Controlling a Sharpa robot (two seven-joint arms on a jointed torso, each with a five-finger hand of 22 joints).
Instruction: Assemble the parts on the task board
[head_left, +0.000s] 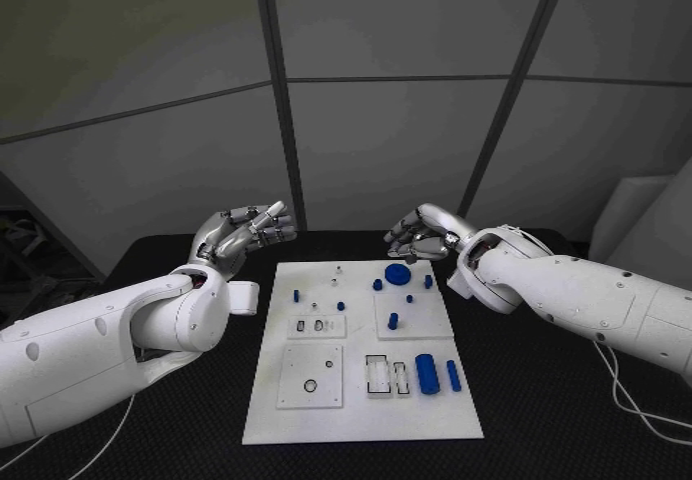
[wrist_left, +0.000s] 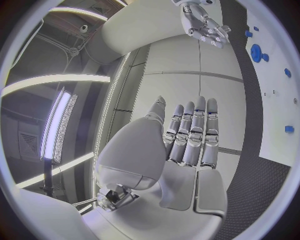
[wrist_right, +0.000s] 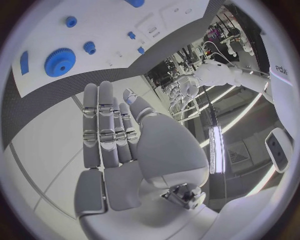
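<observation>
The white task board (head_left: 361, 420) lies in the middle of the black table. On its far part stands a blue gear (head_left: 397, 273) among small blue pegs (head_left: 378, 285). A thick blue cylinder (head_left: 427, 373) and a thinner one (head_left: 453, 375) lie on the near right part. My left hand (head_left: 248, 232) is raised beyond the board's far left corner, holding nothing. Beyond the far right corner my right hand (head_left: 426, 235) hovers just behind the gear, also holding nothing. In the wrist views the left hand (wrist_left: 187, 140) and the right hand (wrist_right: 119, 140) show flat palms with straight fingers.
Grey plates with slots and holes (head_left: 312, 375) sit on the board's left and near middle. The small white box shape off the board's left edge is part of my left arm's wrist. Grey wall panels stand behind the table. Black table surface (head_left: 548, 400) surrounds the board.
</observation>
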